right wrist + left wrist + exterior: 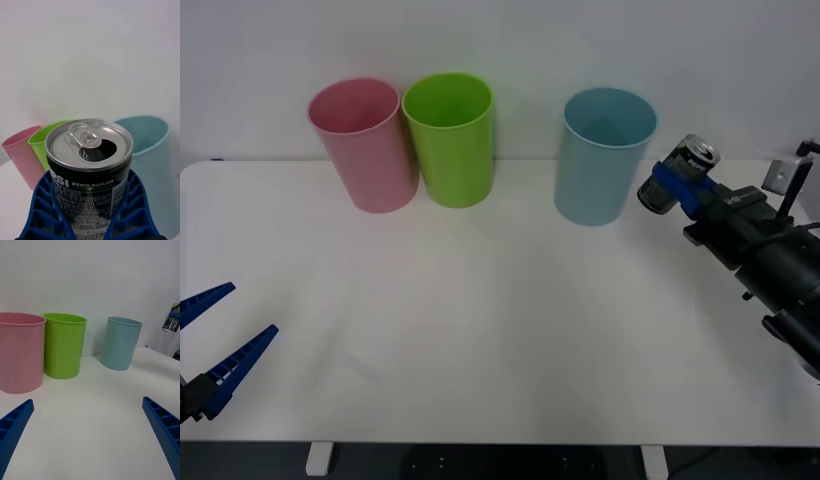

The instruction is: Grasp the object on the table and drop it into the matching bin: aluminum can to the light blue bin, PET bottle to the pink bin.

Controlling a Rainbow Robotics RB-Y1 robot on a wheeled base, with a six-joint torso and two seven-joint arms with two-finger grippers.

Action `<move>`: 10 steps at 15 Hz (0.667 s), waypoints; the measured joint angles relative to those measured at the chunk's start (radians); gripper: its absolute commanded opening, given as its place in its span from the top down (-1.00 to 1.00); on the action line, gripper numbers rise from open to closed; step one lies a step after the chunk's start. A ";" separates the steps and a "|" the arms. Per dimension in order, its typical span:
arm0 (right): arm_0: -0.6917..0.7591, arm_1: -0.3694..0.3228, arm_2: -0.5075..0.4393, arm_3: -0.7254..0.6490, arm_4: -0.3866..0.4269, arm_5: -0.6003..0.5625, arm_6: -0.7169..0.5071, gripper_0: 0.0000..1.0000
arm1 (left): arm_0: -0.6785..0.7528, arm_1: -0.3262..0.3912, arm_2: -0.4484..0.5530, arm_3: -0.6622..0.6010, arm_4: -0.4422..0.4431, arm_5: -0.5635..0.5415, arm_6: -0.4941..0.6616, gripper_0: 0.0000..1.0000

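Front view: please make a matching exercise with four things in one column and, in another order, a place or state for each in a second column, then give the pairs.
Things:
1. can
2. pink bin
3. left gripper
4. light blue bin

Places or states:
A. open, high over the table's near left corner
B. farthest left in the row of bins
C. held in the air by the right gripper
D. standing just left of the raised can

Pairs: 1-C, 2-B, 3-A, 4-D
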 measured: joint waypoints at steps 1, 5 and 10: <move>-0.012 -0.013 0.000 -0.009 0.000 0.000 -0.013 1.00 | 0.000 0.000 0.000 0.000 0.000 0.000 0.000 -1.00; -0.085 -0.060 -0.002 -0.012 0.019 0.000 -0.017 1.00 | 0.000 0.000 0.000 0.000 0.000 0.000 0.000 -1.00; -0.202 -0.108 -0.005 0.054 0.054 -0.014 -0.026 1.00 | 0.000 0.000 0.000 0.000 0.000 0.000 0.000 -1.00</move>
